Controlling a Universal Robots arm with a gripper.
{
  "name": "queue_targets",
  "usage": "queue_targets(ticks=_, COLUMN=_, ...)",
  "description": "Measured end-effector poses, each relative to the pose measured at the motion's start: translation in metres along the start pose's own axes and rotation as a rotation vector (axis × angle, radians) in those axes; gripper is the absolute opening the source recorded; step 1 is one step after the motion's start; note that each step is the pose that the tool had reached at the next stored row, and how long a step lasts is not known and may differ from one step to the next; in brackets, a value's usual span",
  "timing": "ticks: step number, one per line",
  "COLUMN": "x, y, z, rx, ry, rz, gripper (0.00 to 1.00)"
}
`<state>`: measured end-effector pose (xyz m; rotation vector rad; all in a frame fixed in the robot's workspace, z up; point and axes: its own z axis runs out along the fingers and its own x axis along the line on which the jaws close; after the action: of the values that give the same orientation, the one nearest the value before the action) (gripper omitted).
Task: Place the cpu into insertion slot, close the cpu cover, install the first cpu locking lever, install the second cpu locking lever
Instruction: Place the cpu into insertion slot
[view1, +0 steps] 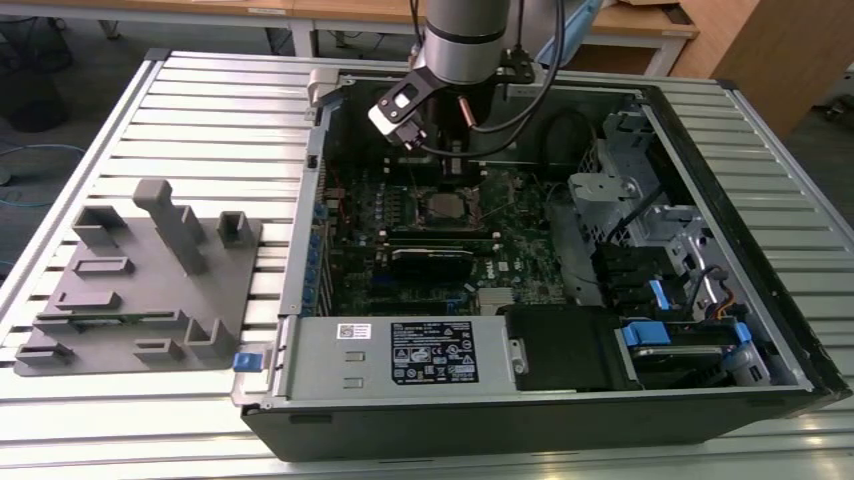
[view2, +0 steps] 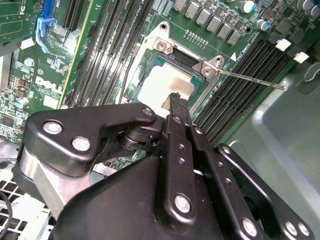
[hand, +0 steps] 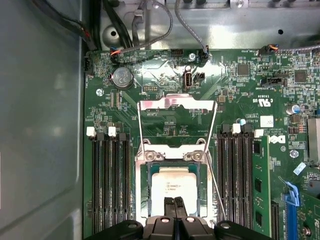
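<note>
Black gripper (hand: 175, 201), fingers closed together, hovers above silvery-grey square cpu (hand: 172, 184) seated in dark-framed insertion slot (hand: 143, 192); thin metal cpu cover (hand: 175, 102) stands open.

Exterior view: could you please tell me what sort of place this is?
Likely a robotics lab: an open computer case on a slatted metal table, a robot arm above it, wooden desks behind.

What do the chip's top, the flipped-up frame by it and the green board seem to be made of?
The cpu has a top that looks like matte metal: silvery-grey, evenly dull. The cpu cover seems thin polished sheet metal: it glints brightly. The motherboard looks like green-coated circuit laminate, likely fibreglass, though the look leaves that open.
</note>
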<state>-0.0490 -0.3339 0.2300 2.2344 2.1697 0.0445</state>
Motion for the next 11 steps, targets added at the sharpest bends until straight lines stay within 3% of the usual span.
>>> queue_targets(ticks=6, x=-0.0012, y=0.0016, z=0.0017, rx=0.0009, ry=-0.0004, rz=0.000, gripper=0.11)
queue_targets(ticks=11, x=-0.0044, y=0.0015, z=0.0081, rx=0.0012, ry=-0.0005, rz=0.001, gripper=0.11)
